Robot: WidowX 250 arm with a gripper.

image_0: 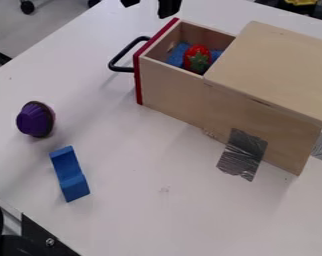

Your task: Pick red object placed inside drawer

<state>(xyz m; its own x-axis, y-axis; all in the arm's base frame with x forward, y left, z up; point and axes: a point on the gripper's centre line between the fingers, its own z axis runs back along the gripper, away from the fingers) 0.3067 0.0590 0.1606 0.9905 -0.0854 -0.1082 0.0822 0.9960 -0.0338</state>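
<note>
Can see the strawberry inside the open drawer, against blue padding, close to the near wall. Points its leafy end down the view, towards that wall, and its red end up, with its long axis nearly vertical in view. Holds the hand spread wide at the top edge, beyond the drawer.

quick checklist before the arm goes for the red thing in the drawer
1. Drawer open: ok
2. Strawberry in the drawer, clear of the box top: ok
3. Gripper open: ok, fingertips apart
4. Gripper lined up over the strawberry: not ok, it hangs at the view's top edge, off to one side
5. Strawberry loose from the blue piece by it: cannot tell
</note>
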